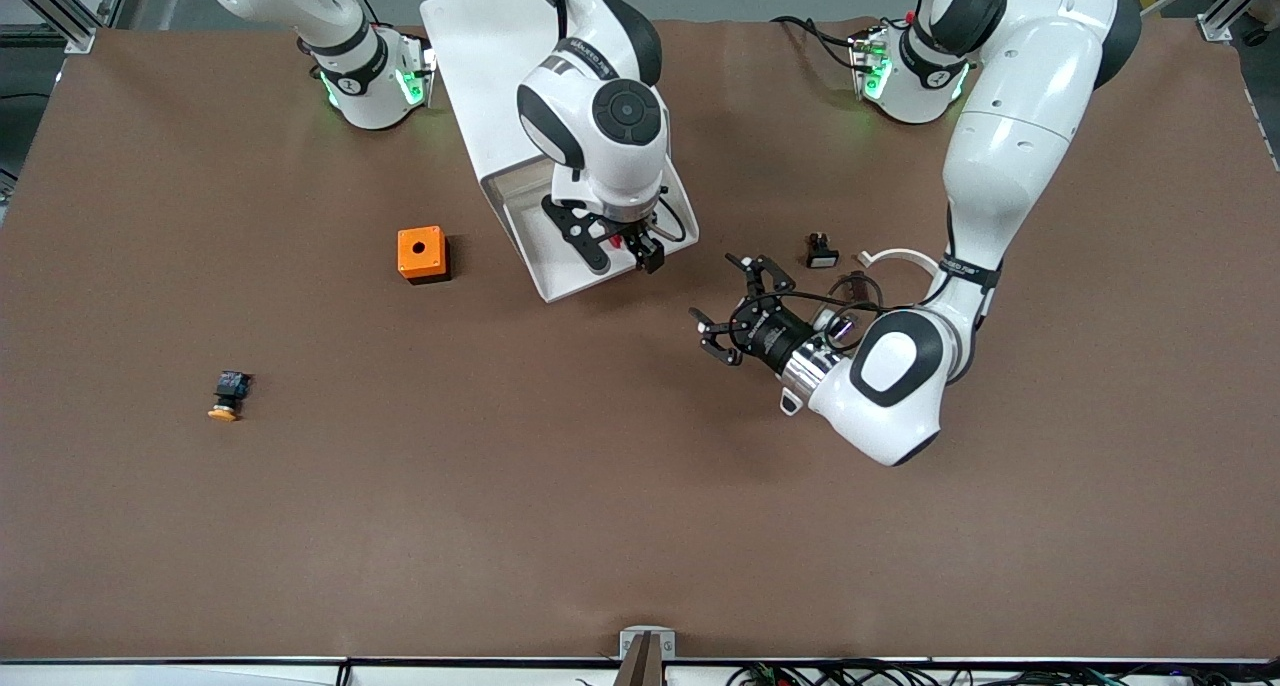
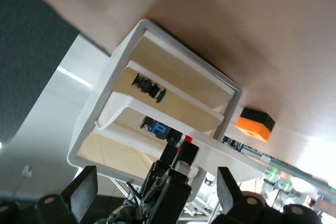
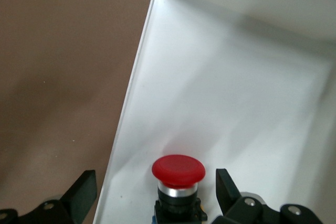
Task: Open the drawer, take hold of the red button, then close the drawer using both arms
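Jaws wide on both arms, and neither holds anything. Our right gripper (image 1: 628, 249) hangs inside the pulled-out drawer (image 1: 545, 256), straddling the button (image 3: 178, 174), which lies on its side on the drawer floor close to one side wall. Our left gripper (image 1: 737, 311) hovers over the bare tabletop (image 1: 640, 486) beside the drawer, pointed toward the cabinet (image 2: 105, 124); that arm is moving.

We judge the step in hand to be the grab itself. To do it well we should come straight down so the pads meet the black body behind the red cap, not the cap's rounded rim, which would likely slip. We should watch the pad next to the drawer wall, since there is little room there, then close gently and lift straight up before clearing the drawer's lip.

From the left wrist we see the cabinet's other trays, one carrying a green-capped button (image 2: 149, 88).

Around the drawer, the brown tabletop also carries an orange box (image 1: 422, 254) toward the right arm's end, and an orange-capped button (image 1: 228, 394) nearer the front camera than that box. A small black part (image 1: 821, 251) and a white ring (image 1: 905, 261) sit toward the left arm's end. Grey floor and aluminium framing edge the tabletop.
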